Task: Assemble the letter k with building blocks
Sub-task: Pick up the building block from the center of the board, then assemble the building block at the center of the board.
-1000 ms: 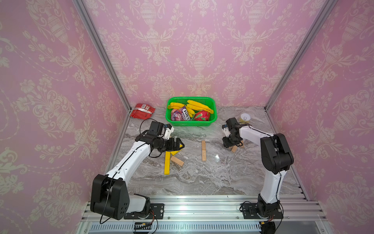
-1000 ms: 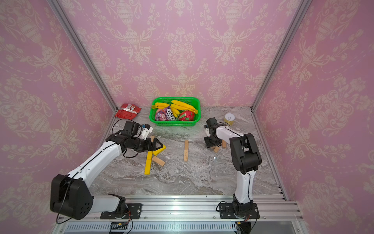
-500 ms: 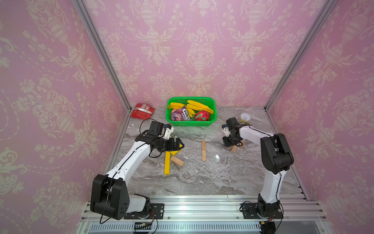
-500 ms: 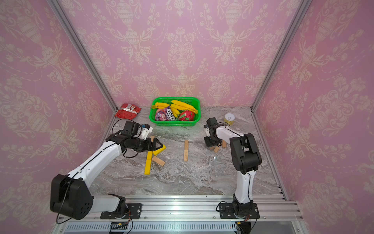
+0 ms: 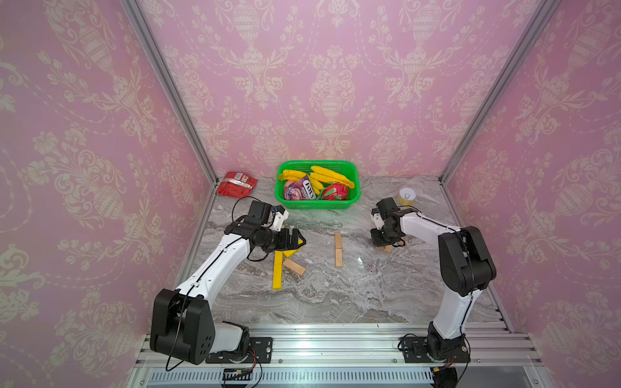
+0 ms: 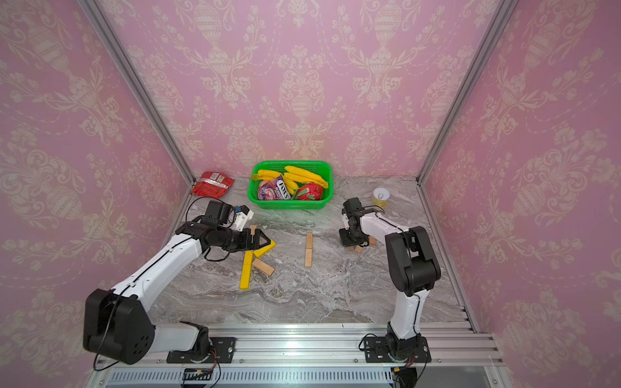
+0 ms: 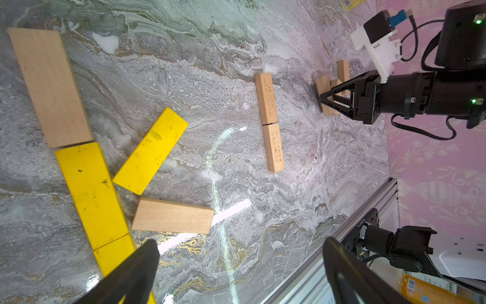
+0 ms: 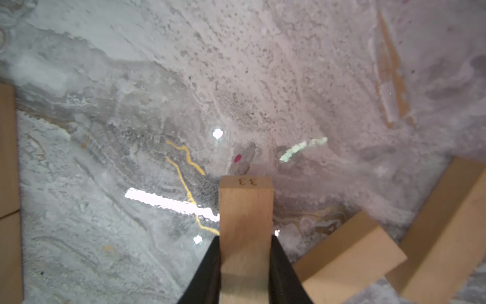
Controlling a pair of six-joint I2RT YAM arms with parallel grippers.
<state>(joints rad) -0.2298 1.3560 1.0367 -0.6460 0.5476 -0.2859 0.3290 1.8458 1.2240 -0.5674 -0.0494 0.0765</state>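
Observation:
At the left lies a letter k of building blocks: a yellow stem point(image 5: 278, 272) topped by a wood block point(image 7: 50, 86), a slanted yellow block point(image 7: 151, 150) and a slanted wood block point(image 7: 172, 215). My left gripper point(image 5: 297, 240) hovers open over it, nothing between its fingers point(image 7: 142, 260). Two wood blocks point(image 5: 338, 250) lie end to end mid-table. At the right, my right gripper point(image 5: 383, 242) is shut on a wood block point(image 8: 246, 210) marked 33, low over the table. Two loose wood blocks point(image 8: 349, 255) point(image 8: 447, 229) lie beside it.
A green basket point(image 5: 317, 205) with bananas and packets stands at the back centre. A red packet point(image 5: 237, 184) lies at the back left, a yellow can point(image 5: 407, 196) at the back right. Pink walls close three sides; a metal rail point(image 5: 319, 339) runs along the front.
My right gripper has closed on the wood block at the right pile. The left arm has stayed in place, open.

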